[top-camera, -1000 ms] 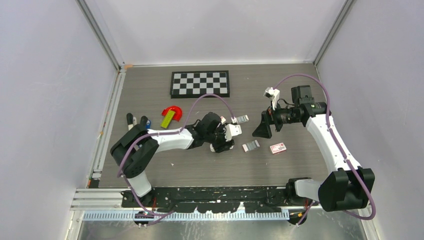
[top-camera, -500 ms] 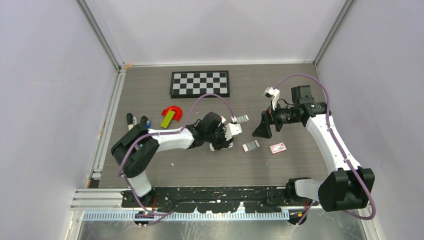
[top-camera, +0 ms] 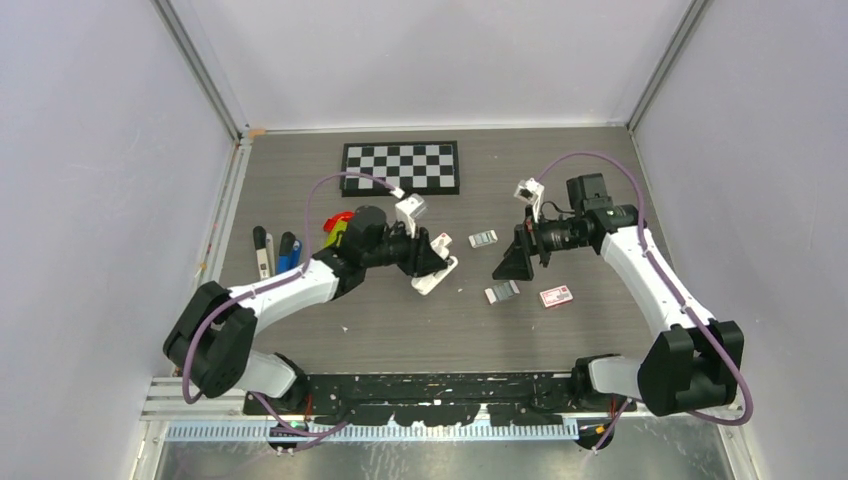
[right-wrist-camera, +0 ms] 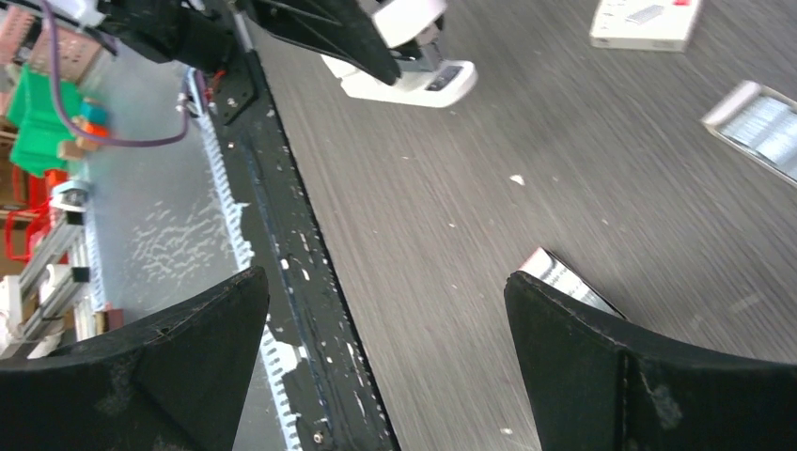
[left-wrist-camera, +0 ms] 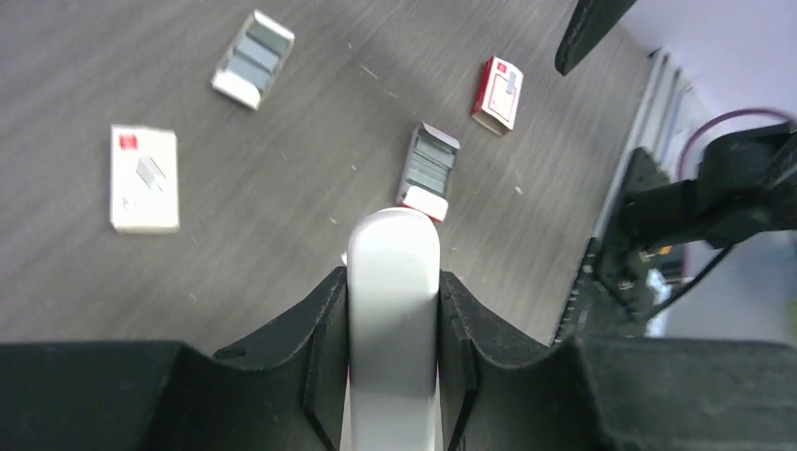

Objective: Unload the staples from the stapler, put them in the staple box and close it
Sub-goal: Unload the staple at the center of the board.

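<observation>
The small blue stapler [top-camera: 287, 249] lies near the table's left edge, away from both grippers. My left gripper [top-camera: 424, 260] [left-wrist-camera: 393, 293] is shut on a white stapler [top-camera: 437, 277] [left-wrist-camera: 393, 246], with a finger pressed against each side. That white stapler [right-wrist-camera: 406, 83] hangs tilted, its lower end well above the tabletop. My right gripper [top-camera: 512, 264] [right-wrist-camera: 383, 282] stands wide open, holding nothing, to the right of the white stapler. No staples show in the blue stapler from here.
Two open trays of staples [top-camera: 483, 238] [top-camera: 502, 291] and a red staple box [top-camera: 556, 296] lie between the arms. A checkerboard [top-camera: 401, 167] sits at the back. A red and green object [top-camera: 340, 228] and pens [top-camera: 261, 248] lie by the blue stapler.
My left gripper closed on the white stapler, then lifted it and tilted it up. The right gripper shifted slightly left, still open.
</observation>
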{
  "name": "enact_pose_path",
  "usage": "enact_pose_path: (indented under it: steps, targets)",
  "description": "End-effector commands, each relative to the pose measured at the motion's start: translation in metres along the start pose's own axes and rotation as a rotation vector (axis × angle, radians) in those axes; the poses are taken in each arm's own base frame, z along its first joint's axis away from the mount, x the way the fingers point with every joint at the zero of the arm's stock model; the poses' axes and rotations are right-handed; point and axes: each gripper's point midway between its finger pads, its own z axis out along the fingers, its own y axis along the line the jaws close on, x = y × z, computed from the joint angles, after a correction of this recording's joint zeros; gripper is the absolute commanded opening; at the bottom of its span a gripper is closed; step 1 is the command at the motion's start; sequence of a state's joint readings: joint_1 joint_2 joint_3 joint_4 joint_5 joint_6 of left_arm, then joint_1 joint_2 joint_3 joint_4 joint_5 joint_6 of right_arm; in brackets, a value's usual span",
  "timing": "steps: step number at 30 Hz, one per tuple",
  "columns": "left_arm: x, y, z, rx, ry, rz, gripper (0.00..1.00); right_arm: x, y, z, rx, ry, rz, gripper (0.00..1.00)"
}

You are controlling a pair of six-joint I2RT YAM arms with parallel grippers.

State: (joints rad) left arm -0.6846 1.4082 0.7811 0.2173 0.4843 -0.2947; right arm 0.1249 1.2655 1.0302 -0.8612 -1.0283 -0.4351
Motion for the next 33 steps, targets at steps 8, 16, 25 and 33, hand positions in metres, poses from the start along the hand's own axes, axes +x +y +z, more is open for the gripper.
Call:
enact_pose_path:
  steps: [8,16,25,33]
  targets:
    - [-0.023,-0.035,-0.017,0.133,-0.163,-0.41,0.0,-0.05,0.026,0.032,-0.221,-0.249,0.147,1.0]
    - [-0.019,-0.029,-0.027,0.088,-0.229,-0.46,0.0,-0.045,0.024,0.035,-0.212,-0.237,0.147,1.0]
    - [0.004,-0.005,-0.03,-0.076,-0.207,-0.636,0.0,-0.006,0.028,0.048,-0.143,-0.061,-0.077,1.0]
    - [0.037,0.026,-0.043,-0.326,-0.177,-0.873,0.0,0.032,0.029,0.064,-0.092,0.158,-0.444,1.0]
